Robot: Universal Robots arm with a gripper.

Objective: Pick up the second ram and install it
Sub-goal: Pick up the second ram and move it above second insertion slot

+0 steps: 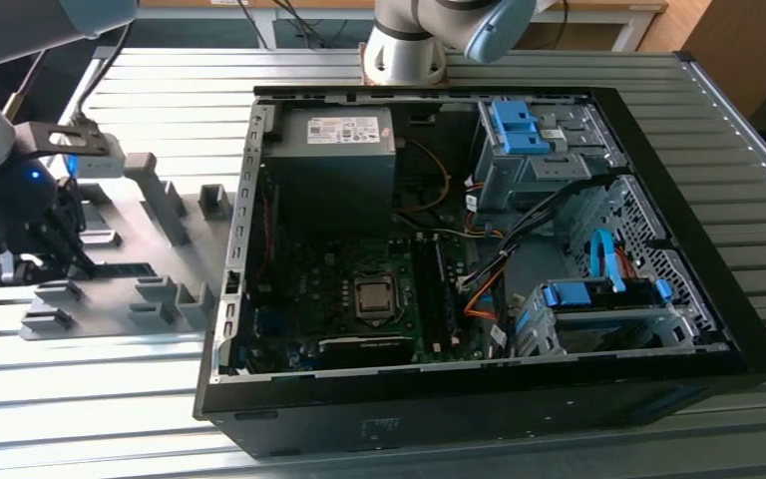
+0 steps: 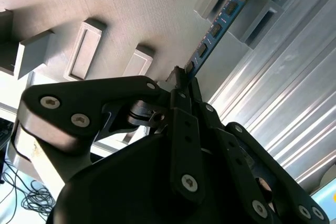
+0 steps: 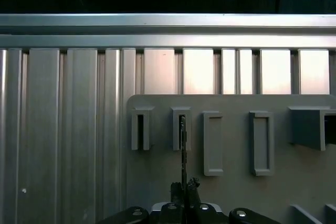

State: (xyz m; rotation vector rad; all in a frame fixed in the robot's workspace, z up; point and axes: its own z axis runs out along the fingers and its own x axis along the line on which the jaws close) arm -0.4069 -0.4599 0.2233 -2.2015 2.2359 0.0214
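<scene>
Above the grey fixture plate [image 2: 131, 3] hangs the second ram [image 2: 214, 29] on edge, its near end pinched in the closed claw [image 2: 181, 80].

Beneath me stretches a ribbed metal table [image 1: 104, 409], its long grooves running from side to side in the exterior view; a flat grey fixture plate [image 1: 104, 304] lies directly on those ribs toward the exterior view's left, bearing raised grey blocks [image 1: 157, 291]; just beside the plate, toward the exterior view's right, an opened black computer case [image 1: 490, 409] rests on its side on the same surface; my arm's pale base [image 1: 403, 55] stands on the table behind the case.
</scene>
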